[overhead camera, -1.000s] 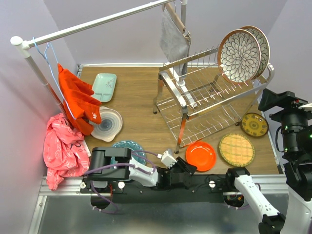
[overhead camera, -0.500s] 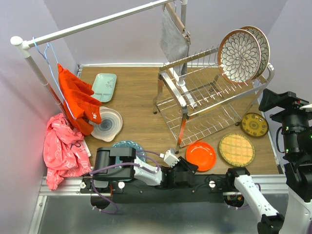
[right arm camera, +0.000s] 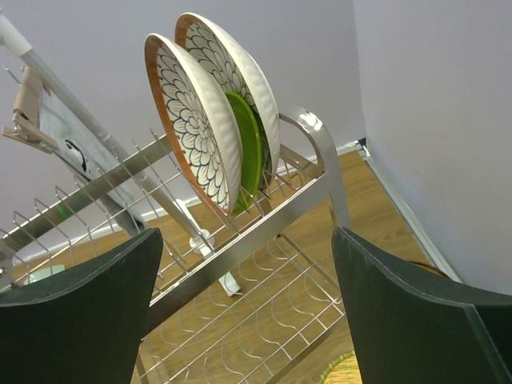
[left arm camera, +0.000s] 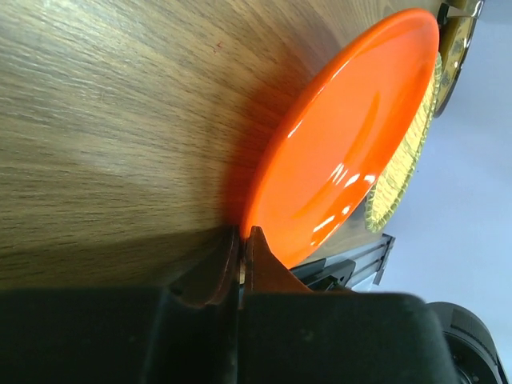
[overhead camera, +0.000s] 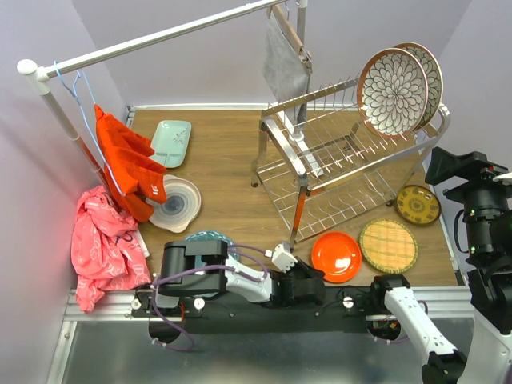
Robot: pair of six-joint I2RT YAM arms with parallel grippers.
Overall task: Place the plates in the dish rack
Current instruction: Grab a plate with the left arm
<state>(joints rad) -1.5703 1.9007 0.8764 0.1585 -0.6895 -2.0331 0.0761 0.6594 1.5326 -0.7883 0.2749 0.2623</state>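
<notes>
Left wrist view: the left end effector point(left arm camera: 242, 248) is clamped on the near rim of the orange plate point(left arm camera: 352, 136) on the wooden counter point(left arm camera: 104, 120). The right end effector point(right arm camera: 246, 256) hangs wide apart before the dish rack point(right arm camera: 264, 216), whose upper tier holds two floral plates point(right arm camera: 192, 120) and a lime green plate point(right arm camera: 246, 148).

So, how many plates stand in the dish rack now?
3, together on the dish rack's upper tier: front floral plate, lime green plate behind it, rear floral plate.
</notes>
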